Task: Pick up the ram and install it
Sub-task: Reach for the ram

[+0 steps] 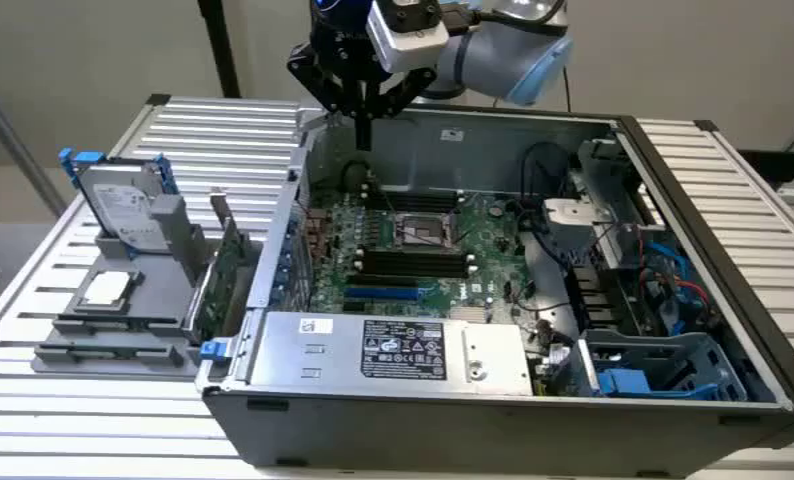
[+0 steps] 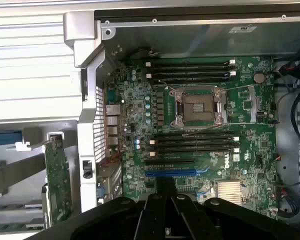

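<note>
One case (image 1: 504,430), motherboard (image 1: 488,228) inside | hand (image 1: 361,100) above, closed on nothing

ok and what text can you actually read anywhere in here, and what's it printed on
"DELL": white print on the motherboard, turned sideways.
Power supply label: black with white print and symbols, too small to read.
White sticker beside that label: too small to read.
Hard drive label: too small to read.
Case wall sticker: blurred, unreadable.
</note>
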Action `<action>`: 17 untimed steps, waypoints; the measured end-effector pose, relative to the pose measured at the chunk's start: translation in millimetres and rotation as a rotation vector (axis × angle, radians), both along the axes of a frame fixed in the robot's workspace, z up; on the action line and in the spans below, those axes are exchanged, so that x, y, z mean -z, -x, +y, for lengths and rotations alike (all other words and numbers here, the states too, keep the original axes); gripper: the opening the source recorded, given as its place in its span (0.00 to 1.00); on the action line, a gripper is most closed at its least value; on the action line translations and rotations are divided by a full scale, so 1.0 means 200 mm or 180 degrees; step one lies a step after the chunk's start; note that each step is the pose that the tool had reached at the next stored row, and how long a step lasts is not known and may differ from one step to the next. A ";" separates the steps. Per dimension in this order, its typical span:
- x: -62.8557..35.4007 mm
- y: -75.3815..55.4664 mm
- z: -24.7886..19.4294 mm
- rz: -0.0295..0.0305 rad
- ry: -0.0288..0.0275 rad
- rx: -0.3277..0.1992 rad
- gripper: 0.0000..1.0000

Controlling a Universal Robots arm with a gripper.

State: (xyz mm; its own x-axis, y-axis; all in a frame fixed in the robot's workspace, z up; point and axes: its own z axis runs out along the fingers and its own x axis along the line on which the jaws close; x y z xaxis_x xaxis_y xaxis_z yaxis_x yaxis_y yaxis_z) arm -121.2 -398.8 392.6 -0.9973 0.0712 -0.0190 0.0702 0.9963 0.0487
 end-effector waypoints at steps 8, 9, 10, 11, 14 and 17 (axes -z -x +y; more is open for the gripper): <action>0.000 0.00 0.000 0.0000 0.0000 0.0000 0.00; 0.000 0.00 0.000 0.0000 0.0000 0.0000 0.00; 0.000 0.00 0.000 0.0000 0.0000 0.0000 0.00; 0.000 0.00 0.000 0.0000 0.0000 0.0000 0.00; 0.000 0.00 0.000 0.0000 0.0000 0.0000 0.00; -0.001 0.01 -0.008 0.0001 0.0001 0.0000 0.00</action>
State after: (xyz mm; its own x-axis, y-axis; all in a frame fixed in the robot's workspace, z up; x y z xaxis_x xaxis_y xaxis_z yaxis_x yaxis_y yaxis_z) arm -122.5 -400.3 392.8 -0.9973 0.0713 -0.0188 0.0704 0.9963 0.0485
